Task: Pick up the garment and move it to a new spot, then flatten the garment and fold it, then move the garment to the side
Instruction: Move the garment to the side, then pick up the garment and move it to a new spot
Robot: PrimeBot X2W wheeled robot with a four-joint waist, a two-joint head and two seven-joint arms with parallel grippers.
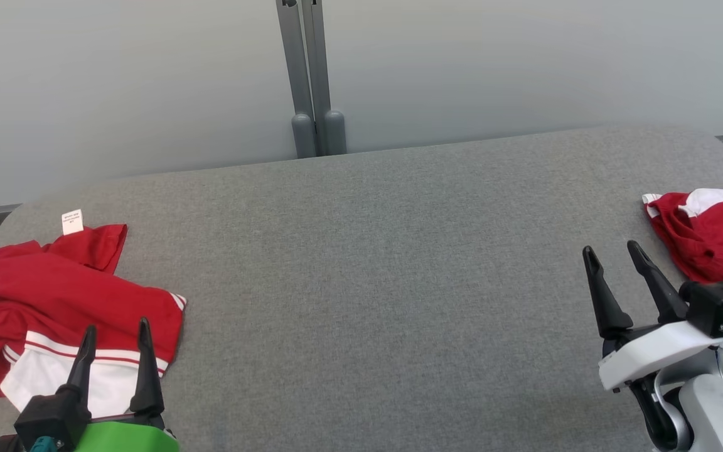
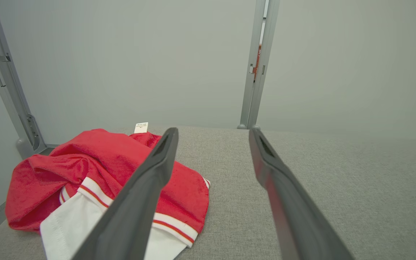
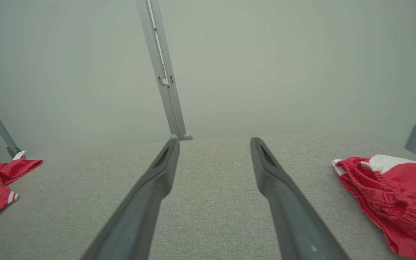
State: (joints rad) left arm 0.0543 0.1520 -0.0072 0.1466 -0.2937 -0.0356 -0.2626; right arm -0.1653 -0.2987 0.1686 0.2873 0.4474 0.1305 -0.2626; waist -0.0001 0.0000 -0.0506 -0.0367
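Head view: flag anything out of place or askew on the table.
The left garment lies crumpled at the table's left end, its white label sticking out at the far edge; the right garment is bunched at the right end. Nothing looks spilled or damaged.

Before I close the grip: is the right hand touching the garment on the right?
Apart. The right wrist view shows bare table between the right hand and the garment.
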